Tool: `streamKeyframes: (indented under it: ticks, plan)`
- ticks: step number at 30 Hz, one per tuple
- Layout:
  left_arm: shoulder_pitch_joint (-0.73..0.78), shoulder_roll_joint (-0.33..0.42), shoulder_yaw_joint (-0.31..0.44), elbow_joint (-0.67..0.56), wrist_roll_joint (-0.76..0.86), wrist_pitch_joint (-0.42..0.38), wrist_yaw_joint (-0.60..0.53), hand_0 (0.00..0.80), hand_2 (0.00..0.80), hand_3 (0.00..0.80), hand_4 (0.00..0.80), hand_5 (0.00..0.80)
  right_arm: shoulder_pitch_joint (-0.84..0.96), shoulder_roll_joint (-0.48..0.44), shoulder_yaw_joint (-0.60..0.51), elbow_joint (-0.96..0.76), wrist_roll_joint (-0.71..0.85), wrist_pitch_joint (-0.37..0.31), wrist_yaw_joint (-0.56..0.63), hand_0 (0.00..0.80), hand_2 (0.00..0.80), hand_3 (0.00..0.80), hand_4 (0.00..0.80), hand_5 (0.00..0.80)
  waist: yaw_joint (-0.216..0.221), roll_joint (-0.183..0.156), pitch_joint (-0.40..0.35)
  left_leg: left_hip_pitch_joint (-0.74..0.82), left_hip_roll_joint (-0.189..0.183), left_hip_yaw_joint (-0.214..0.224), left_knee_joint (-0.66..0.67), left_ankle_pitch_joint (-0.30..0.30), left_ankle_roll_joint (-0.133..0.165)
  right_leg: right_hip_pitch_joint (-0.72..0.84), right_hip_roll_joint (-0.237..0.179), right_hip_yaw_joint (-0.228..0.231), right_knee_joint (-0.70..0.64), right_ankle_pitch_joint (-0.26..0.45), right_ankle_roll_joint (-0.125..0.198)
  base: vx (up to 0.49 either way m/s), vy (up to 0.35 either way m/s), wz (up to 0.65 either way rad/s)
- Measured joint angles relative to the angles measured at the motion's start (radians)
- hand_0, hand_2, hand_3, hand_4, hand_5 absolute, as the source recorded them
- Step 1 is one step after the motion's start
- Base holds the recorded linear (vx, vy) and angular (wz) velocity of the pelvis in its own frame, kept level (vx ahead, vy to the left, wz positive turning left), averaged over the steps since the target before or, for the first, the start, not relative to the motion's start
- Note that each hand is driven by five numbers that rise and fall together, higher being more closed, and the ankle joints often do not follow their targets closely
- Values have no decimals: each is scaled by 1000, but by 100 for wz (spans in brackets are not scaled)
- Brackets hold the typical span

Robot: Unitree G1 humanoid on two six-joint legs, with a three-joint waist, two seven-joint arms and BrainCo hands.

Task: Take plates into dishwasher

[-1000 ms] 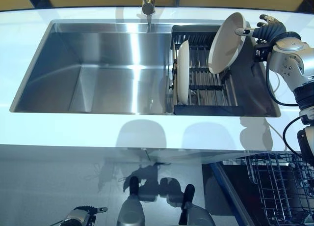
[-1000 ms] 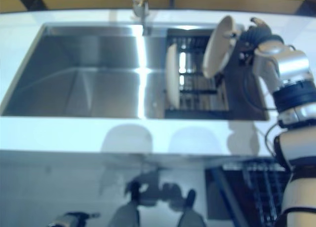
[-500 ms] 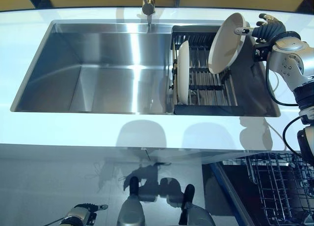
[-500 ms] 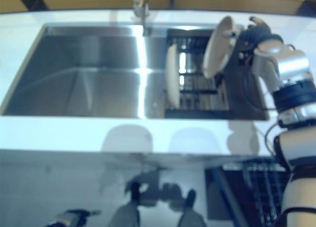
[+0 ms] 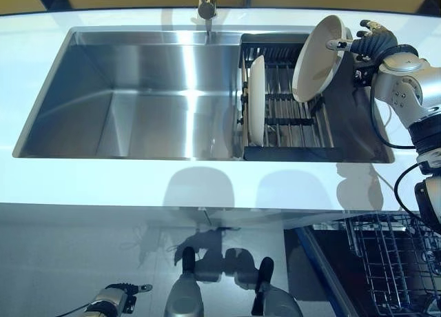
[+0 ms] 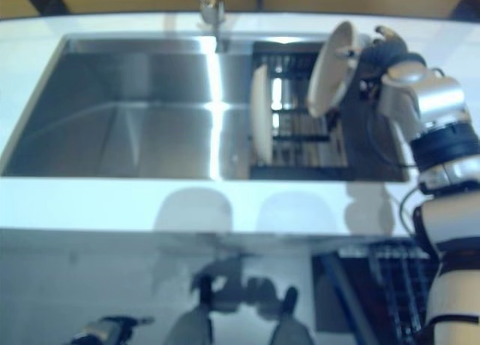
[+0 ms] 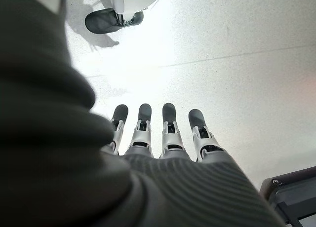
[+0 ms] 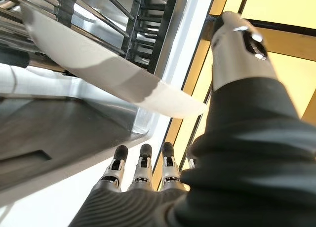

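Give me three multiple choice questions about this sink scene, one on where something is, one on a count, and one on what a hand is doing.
1. Where does the black wire dish rack sit?
A. At the right end of the stainless steel sink
B. On the floor
C. On the white counter left of the sink

2. How many cream round plates show at the rack?
A. One
B. Two
C. Four

3. What is the right hand doing?
A. Hanging empty by the floor
B. Reaching for the rim of the tilted cream plate
C. Pressing the faucet

Answers:
1. A, the rack fills the right part of the sink.
2. B, one plate stands upright in the rack and a tilted plate rests at its right side.
3. B, thumb and fingers are open at that plate's upper edge; the left hand hangs over the floor with straight fingers.
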State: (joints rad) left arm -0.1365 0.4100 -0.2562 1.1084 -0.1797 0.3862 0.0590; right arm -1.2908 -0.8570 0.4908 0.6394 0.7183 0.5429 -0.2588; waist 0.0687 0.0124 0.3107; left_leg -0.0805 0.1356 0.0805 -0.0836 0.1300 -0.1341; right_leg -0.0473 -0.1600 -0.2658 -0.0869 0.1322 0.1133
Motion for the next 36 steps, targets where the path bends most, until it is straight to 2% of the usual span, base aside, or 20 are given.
streamKeyframes:
  ticks: [34,35,36]
  plan:
    - [-50,3,-1,-5,-12,21,-19,0,0,0,0,0,0,20,0,1,-1,32,-10,0,0,0,0,0,-1,1,65,-20,0,-2,0,4,0,-18,0,-3,1,1,0,-1,2,0]
    - [-51,3,-1,-5,-12,21,-20,0,0,0,0,0,0,20,0,2,-1,32,-11,624,624,624,624,624,-1,1,65,-22,0,-1,0,4,0,-19,0,-3,1,1,0,-30,33,-1]
    - [-53,3,-1,-5,-14,21,-20,0,0,0,0,0,0,20,0,3,-5,33,-13,800,800,800,800,800,-1,1,65,-25,0,-1,0,4,0,-23,0,-3,1,1,0,-31,38,0]
